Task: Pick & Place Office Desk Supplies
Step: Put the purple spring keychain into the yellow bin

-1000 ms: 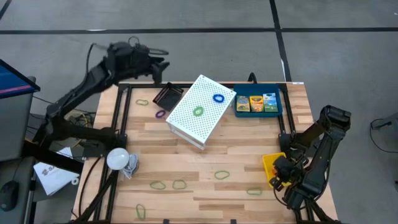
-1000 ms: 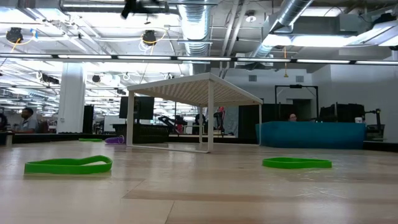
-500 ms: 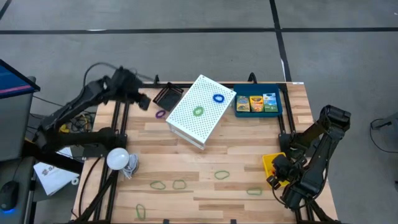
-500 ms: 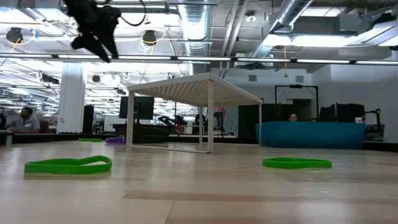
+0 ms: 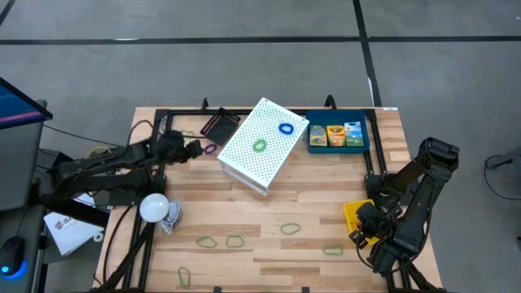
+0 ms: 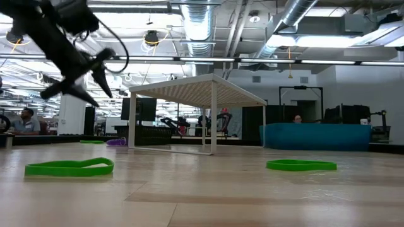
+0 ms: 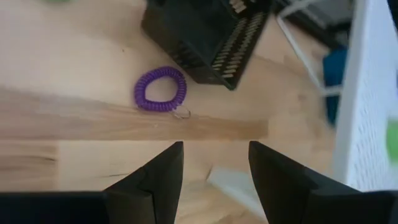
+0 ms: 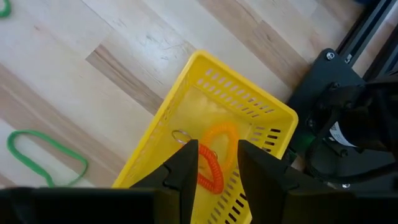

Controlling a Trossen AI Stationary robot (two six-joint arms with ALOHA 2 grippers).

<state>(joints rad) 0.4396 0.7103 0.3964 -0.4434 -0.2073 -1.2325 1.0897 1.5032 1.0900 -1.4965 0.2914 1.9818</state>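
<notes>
Now the left end effector (image 7: pixel 211 171), fingers spread, hovers at the high view's left-centre beside the purple coil band (image 7: pixel 161 89); next, lowering to straddle it.

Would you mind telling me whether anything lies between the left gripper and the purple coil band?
Nothing visible does. The left gripper, fingers open, faces the purple coil band across bare wood; the black mesh tray sits just beyond the band, not in the path.
</notes>
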